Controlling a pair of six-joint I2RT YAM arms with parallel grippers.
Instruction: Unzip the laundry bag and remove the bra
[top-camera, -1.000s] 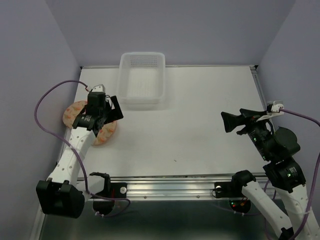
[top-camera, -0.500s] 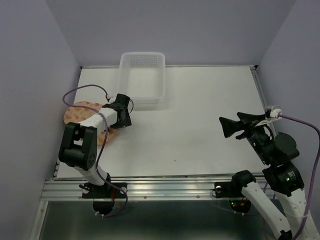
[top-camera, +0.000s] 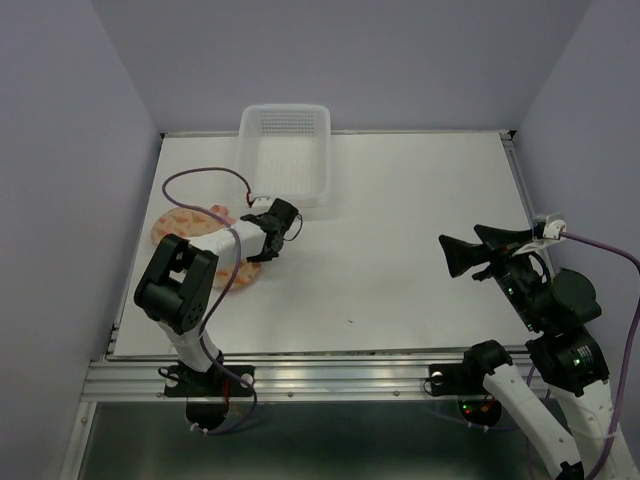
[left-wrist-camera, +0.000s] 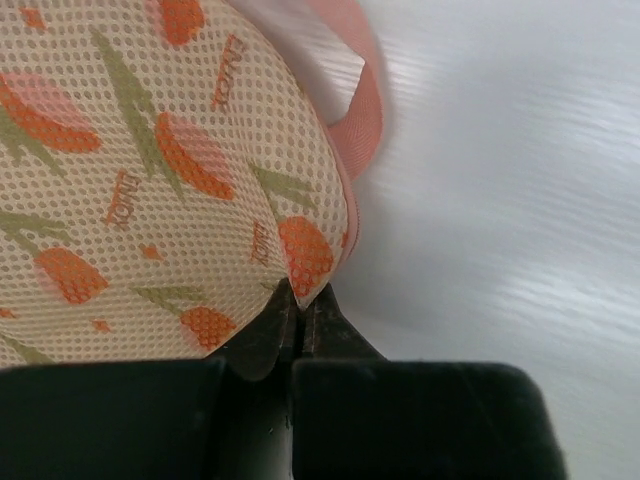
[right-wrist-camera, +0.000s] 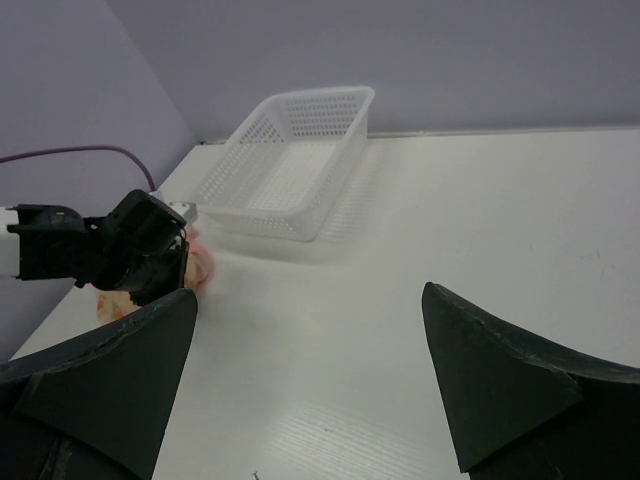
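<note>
Left wrist view: my left fingers (left-wrist-camera: 262, 345) are pinched together on the pink-trimmed edge of the laundry bag (left-wrist-camera: 160, 180), at the left of the table (left-wrist-camera: 500, 200). I'd check the zipper pull is truly caught, then draw steadily along the trim. The white basket (top-camera: 310, 200) stands just beyond, no bra shows, and my right fingers (right-wrist-camera: 500, 390) hang spread, well apart.
</note>
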